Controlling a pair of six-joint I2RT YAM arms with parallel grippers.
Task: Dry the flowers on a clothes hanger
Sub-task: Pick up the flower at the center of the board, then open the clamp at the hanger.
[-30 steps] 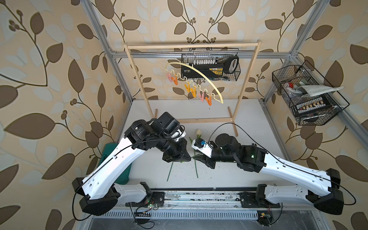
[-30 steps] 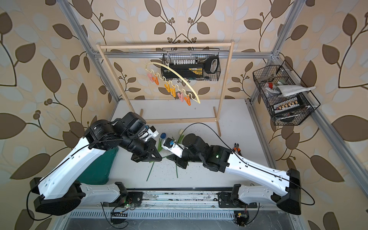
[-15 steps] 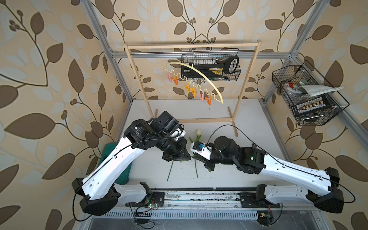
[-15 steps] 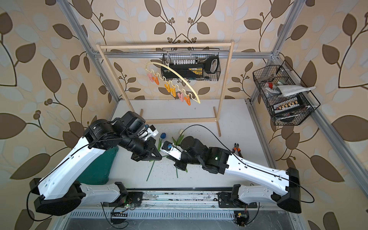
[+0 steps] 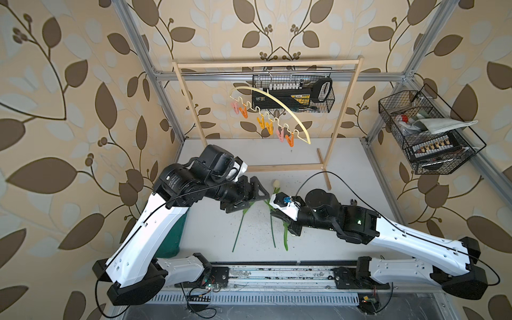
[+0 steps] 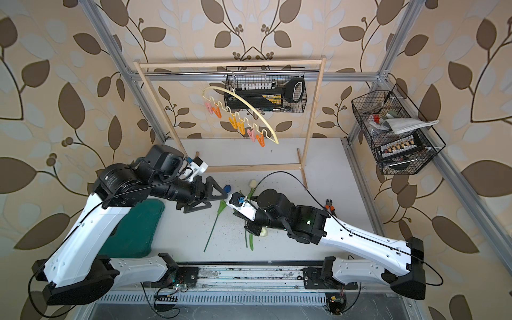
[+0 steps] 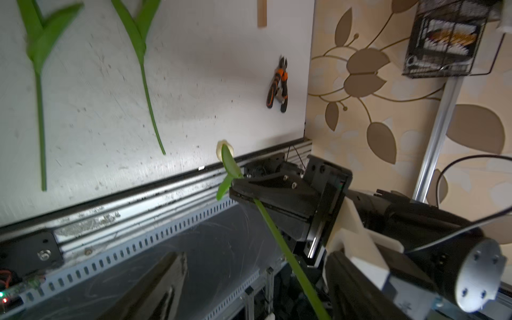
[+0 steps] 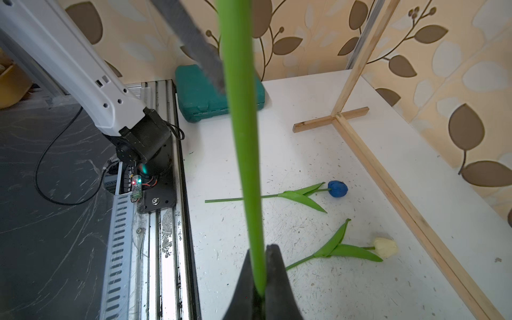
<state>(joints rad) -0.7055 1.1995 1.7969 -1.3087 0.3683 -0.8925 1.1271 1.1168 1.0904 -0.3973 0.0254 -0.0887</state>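
Quick status from my end. My right hand (image 8: 260, 250) is clamped shut on the green stem of one cream tulip (image 7: 230, 163), pinching it right by the leaves. It's lifted off the counter (image 7: 194, 83), with the head poking out past the fingertips on the front-edge side. The long end of that stem runs off toward my left hand (image 5: 259, 201), which is spread wide and gripping nothing. In the left wrist view the stem passes between its two fingers, closer to one of them, and I can't tell if it touches.

The other two lie flat on the counter: the blue tulip (image 8: 337, 189) and the second cream tulip (image 8: 385, 247). They're side by side, not touching, heads toward the foot bar of the wooden rack (image 8: 385, 177) and stems toward the front rail.

The clothes hanger (image 5: 279, 103) is up at the back, hooked over the rack's top rail and hanging askew. Orange and pink clothespins (image 5: 265, 123) sit along its wavy lower bar. It's well apart from the held tulip.

Also around:
- a green case (image 8: 199, 94) on the counter under my left arm
- orange-handled pliers (image 7: 278, 88) over on the right side
- a wire basket (image 6: 396, 133) on the right wall
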